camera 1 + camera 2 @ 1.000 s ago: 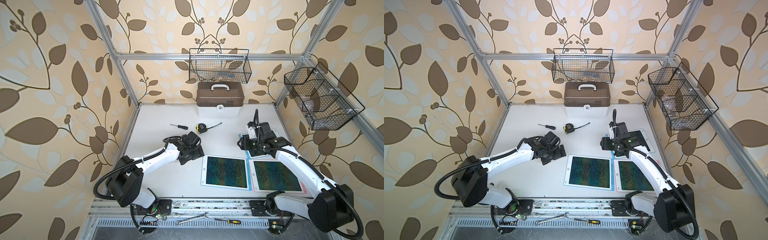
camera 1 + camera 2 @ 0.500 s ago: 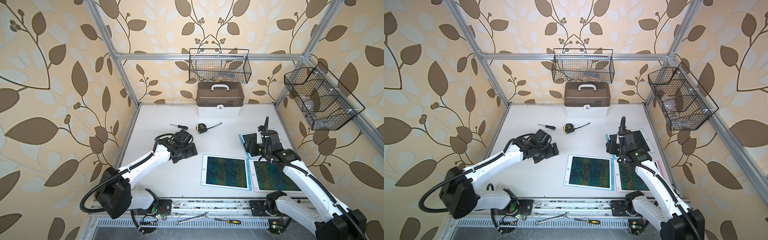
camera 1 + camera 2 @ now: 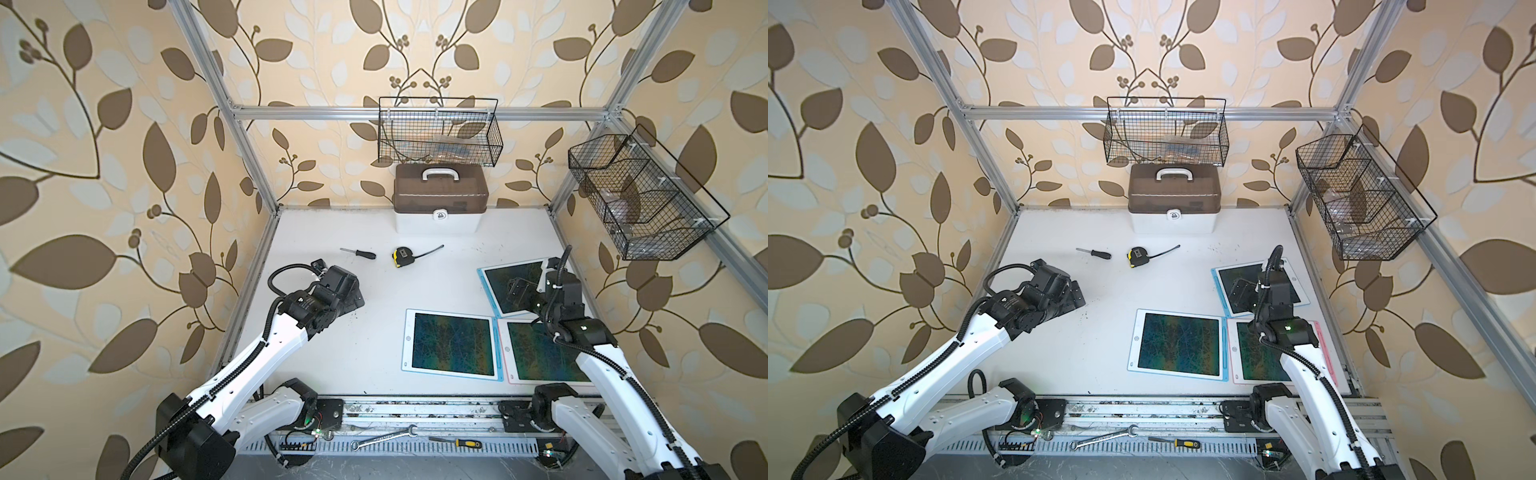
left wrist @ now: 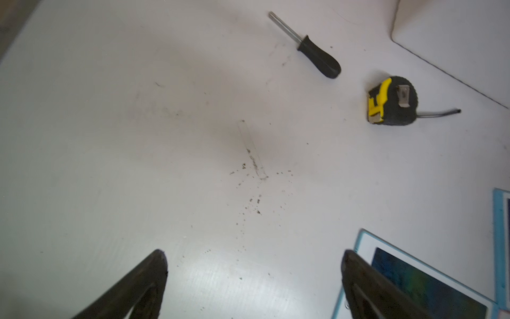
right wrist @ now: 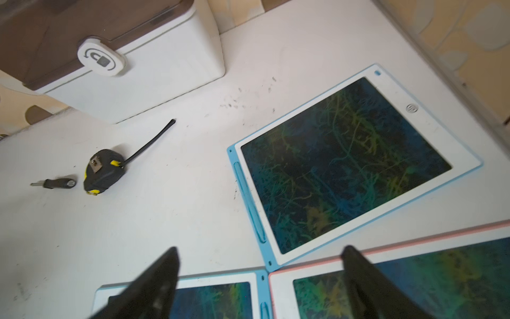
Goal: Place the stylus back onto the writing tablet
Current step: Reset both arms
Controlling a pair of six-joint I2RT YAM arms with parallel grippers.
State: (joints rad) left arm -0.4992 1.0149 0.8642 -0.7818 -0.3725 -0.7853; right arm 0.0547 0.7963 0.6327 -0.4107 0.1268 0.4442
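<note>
The right gripper point(image 5: 259, 254) is withdrawing from the writing tablet point(image 5: 430, 128), fingers just spread wide. The stylus point(image 5: 249, 204) is lying in its edge slot, so placement is looking finished. The left gripper point(image 4: 254, 256) is moving up and away to the left, fingers wide.

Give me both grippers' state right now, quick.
Left gripper: open, holding nothing.
Right gripper: open, holding nothing.
</note>
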